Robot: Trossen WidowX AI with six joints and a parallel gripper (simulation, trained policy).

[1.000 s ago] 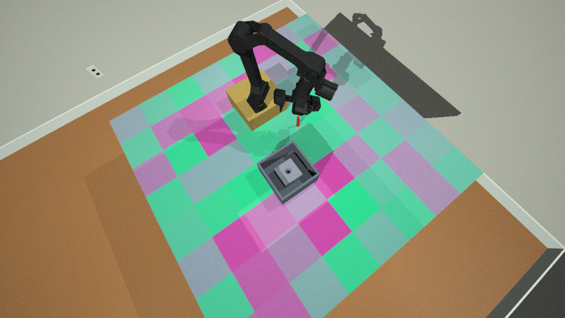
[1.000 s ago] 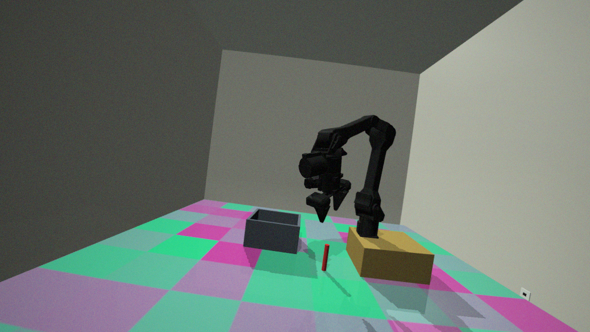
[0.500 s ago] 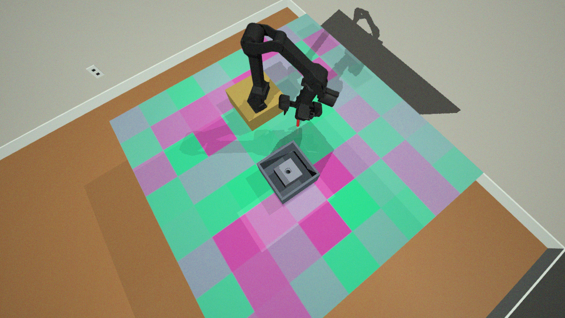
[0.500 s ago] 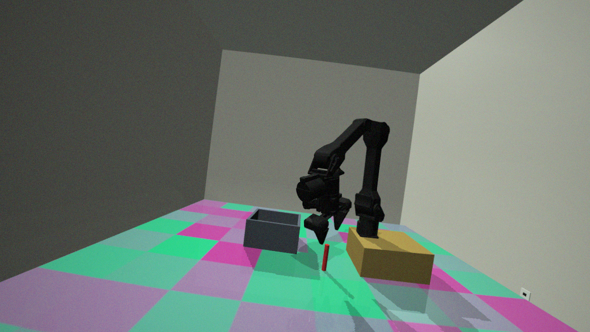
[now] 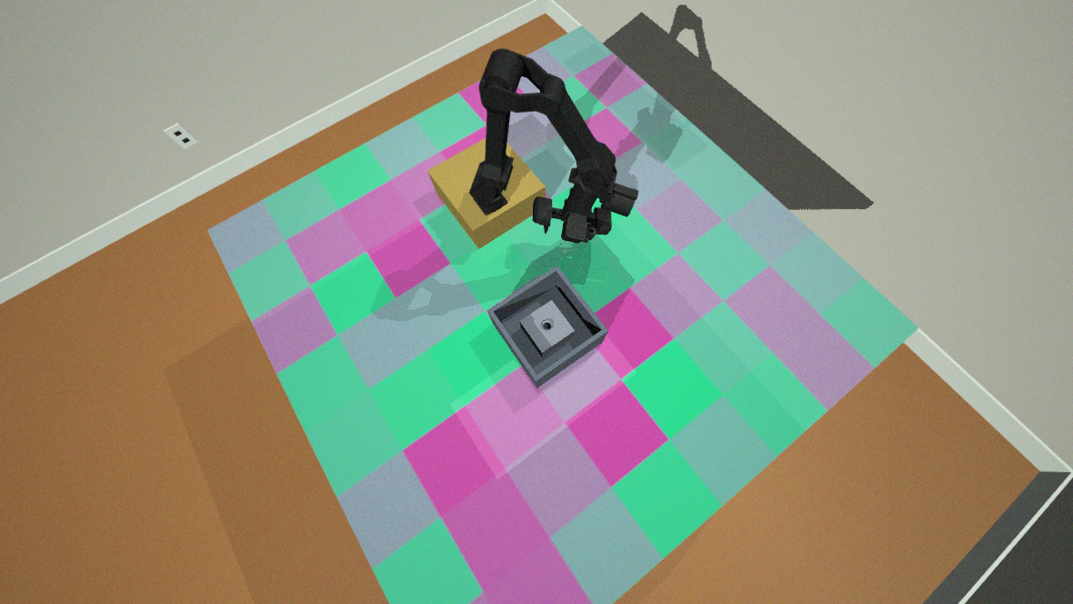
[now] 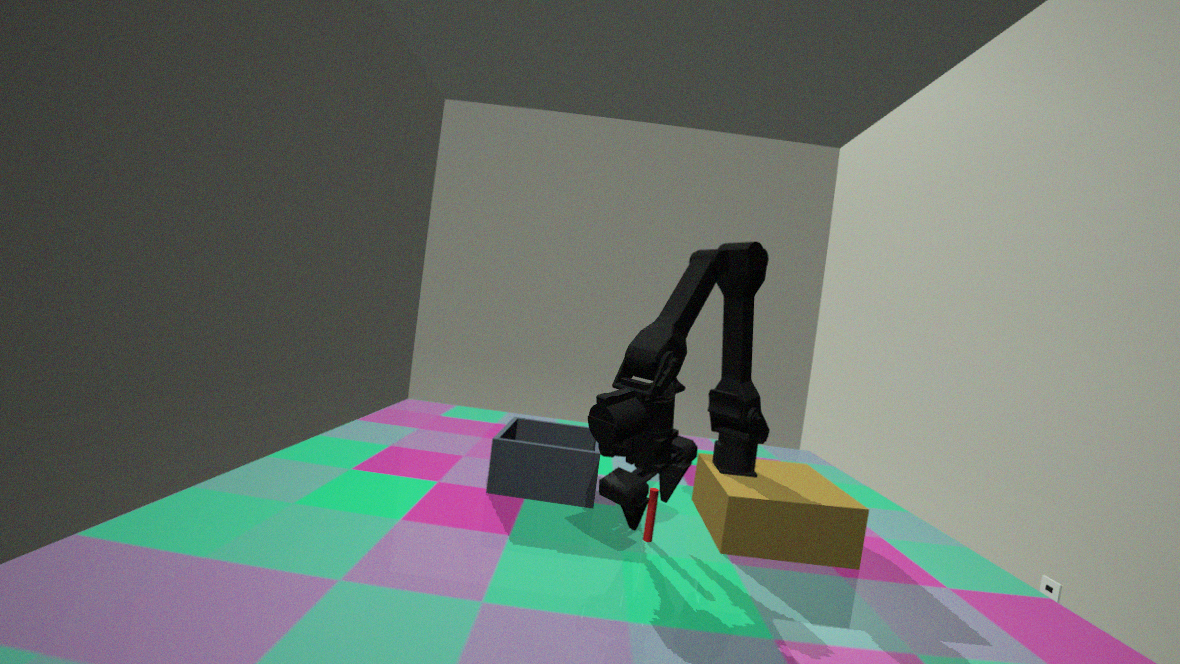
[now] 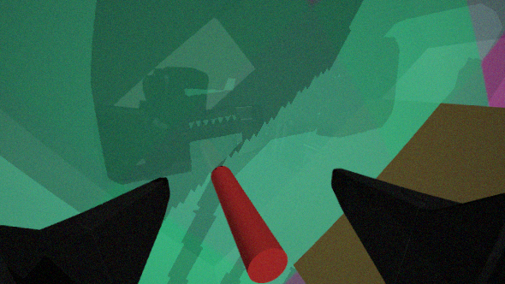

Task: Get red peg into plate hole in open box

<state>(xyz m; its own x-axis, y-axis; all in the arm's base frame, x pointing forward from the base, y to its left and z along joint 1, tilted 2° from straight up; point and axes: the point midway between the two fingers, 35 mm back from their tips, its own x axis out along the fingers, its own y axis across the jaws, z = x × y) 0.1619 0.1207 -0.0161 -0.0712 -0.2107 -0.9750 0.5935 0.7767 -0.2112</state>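
The red peg [image 6: 651, 516] [image 7: 246, 218] stands upright on the patterned mat between the arm's base and the box. It is hidden behind the hand in the top view. My gripper [image 6: 650, 513] [image 7: 252, 181] is open and low around the peg, with one finger on each side. In the wrist view the peg shows between the fingers with gaps on both sides. The open dark grey box [image 5: 574, 360] [image 6: 544, 474] stands beside the hand. The light grey plate [image 5: 558, 336] with its round hole [image 5: 546, 325] lies at the box's bottom, and the hole looks empty.
The tan block [image 5: 481, 226] [image 6: 788, 532] [image 7: 462, 145] carries the arm's base and stands close to the peg and the right finger in the wrist view. The box's raised walls surround the plate. The mat [image 5: 525, 526] [image 6: 396, 611] has coloured squares.
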